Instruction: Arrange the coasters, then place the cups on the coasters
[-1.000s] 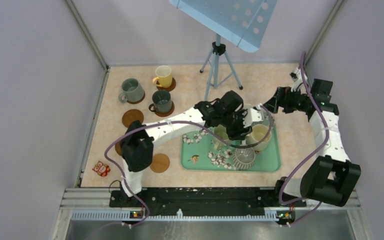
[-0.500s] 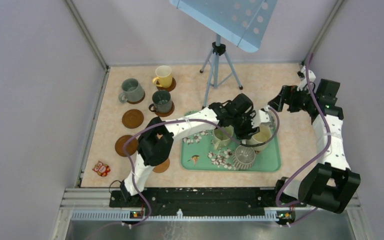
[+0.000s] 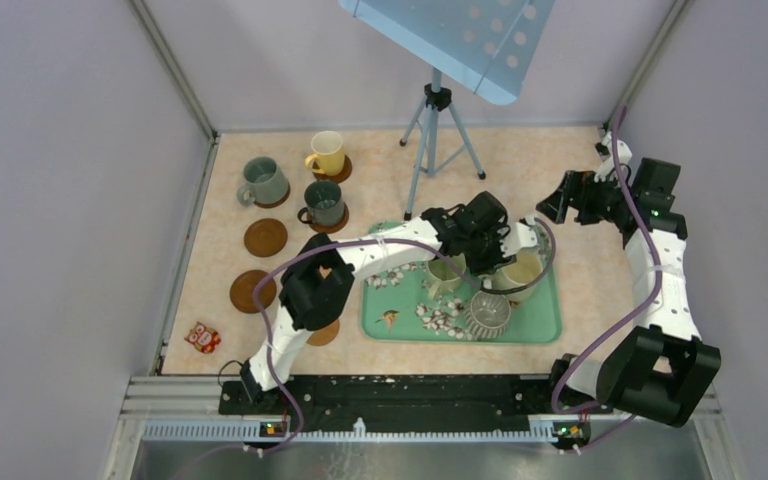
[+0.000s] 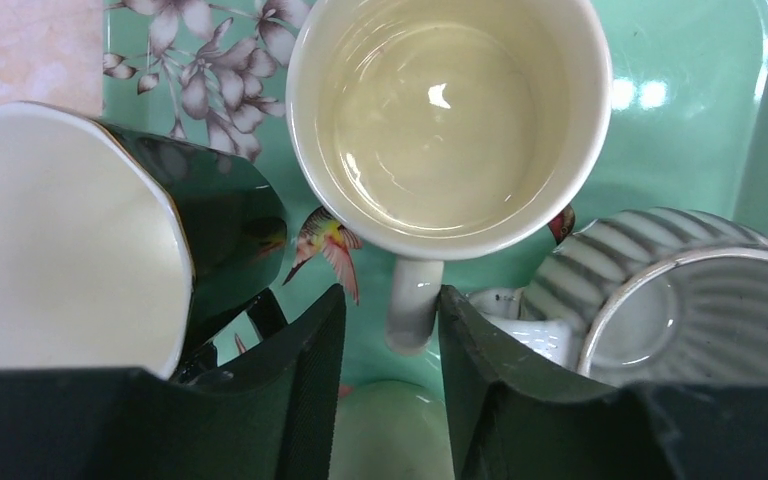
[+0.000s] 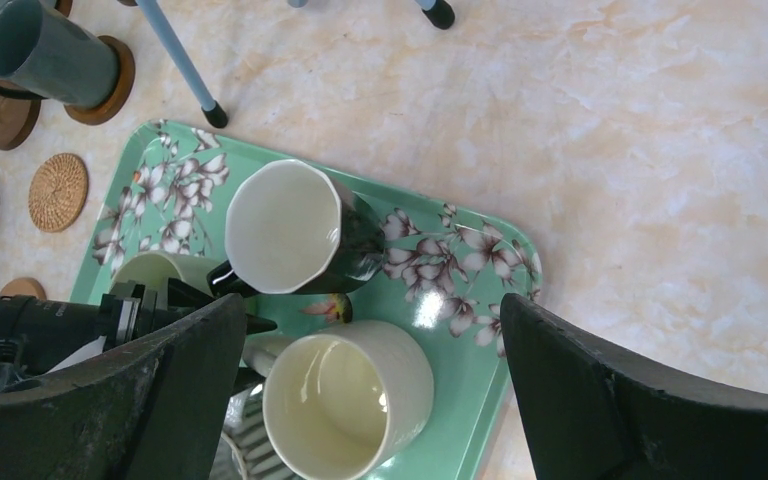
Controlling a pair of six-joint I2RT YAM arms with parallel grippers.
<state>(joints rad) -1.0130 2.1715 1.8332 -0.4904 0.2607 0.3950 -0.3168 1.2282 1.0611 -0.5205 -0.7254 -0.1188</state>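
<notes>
On the green floral tray [image 3: 540,330] stand the cream cup [image 4: 448,110], the black cup with a white inside [image 4: 60,240], the ribbed grey cup [image 4: 680,300] and the pale green cup [image 3: 443,272]. My left gripper [image 4: 390,300] is low over the tray, open, its jaws either side of the cream cup's handle [image 4: 412,310]. The right-hand pad touches the handle and a gap shows on the other side. My right gripper [image 5: 372,300] hangs wide open above the tray's far right. The yellow [image 3: 327,152], grey [image 3: 262,180] and dark green [image 3: 324,202] cups sit on coasters.
Bare coasters lie at the left [image 3: 265,237] [image 3: 250,290], and another [image 3: 322,332] is half hidden by the left arm. A tripod [image 3: 438,130] stands behind the tray. A small toy figure [image 3: 201,337] lies near the front left corner.
The left arm has reached lower over the tray, and its jaws have narrowed around the cream cup's handle. The right arm drew back slightly toward the far right.
</notes>
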